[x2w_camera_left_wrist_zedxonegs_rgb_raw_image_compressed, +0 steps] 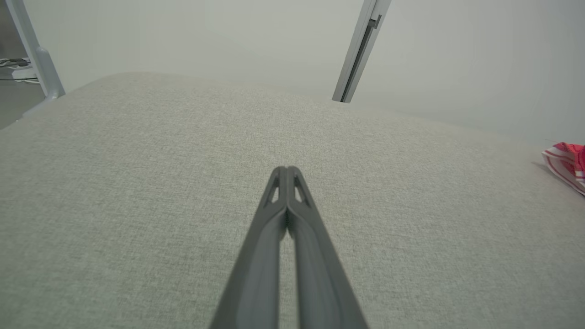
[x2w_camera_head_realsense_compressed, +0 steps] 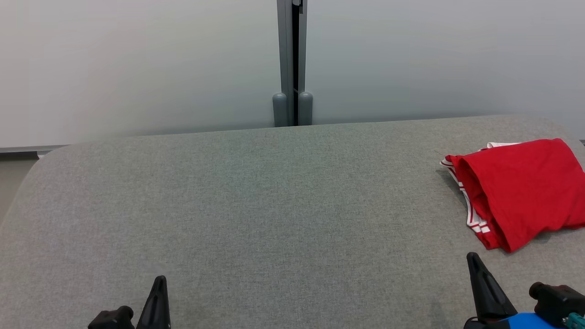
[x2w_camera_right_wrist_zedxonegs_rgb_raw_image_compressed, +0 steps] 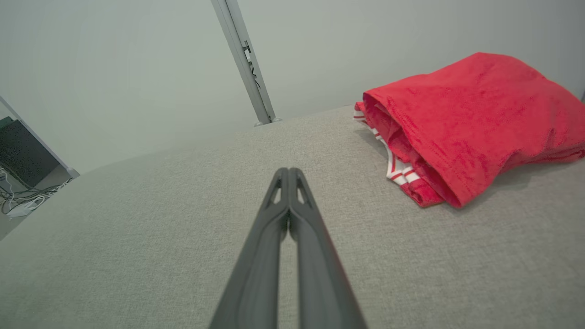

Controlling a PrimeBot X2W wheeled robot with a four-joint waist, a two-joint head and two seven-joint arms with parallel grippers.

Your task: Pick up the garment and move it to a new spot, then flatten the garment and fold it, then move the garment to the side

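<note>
The red garment (x2w_camera_head_realsense_compressed: 521, 192) lay folded over on itself on the robot's right side of the grey fabric-covered surface (x2w_camera_head_realsense_compressed: 256, 205), close to the far right corner; red-and-white striped trim ran along its left side, and a sliver of white cloth peeked out at its far edge. Nothing touched it.

The left gripper (x2w_camera_left_wrist_zedxonegs_rgb_raw_image_compressed: 286, 170) was closed, its two dark fingers pressed together tip to tip with nothing between them; it sat over bare grey cloth at the near left of the surface, well apart from the garment, and a striped corner of the garment showed at the right edge of the left wrist view. The right gripper (x2w_camera_right_wrist_zedxonegs_rgb_raw_image_compressed: 289, 170) was closed the same way, its fingers meeting at the tips and holding nothing; it sat at the near right, near the garment but apart from it, and its tips pointed past the garment's left side. Neither pair of tips rested on the cloth.

Behind the surface stood a pale wall (x2w_camera_head_realsense_compressed: 137, 59) with a grey upright post (x2w_camera_head_realsense_compressed: 292, 55) at its middle; two rounded grey caps (x2w_camera_head_realsense_compressed: 292, 109) flanked the post's foot. In the right wrist view, loose cables (x2w_camera_right_wrist_zedxonegs_rgb_raw_image_compressed: 18, 203) lay on the floor off the surface's left end.
</note>
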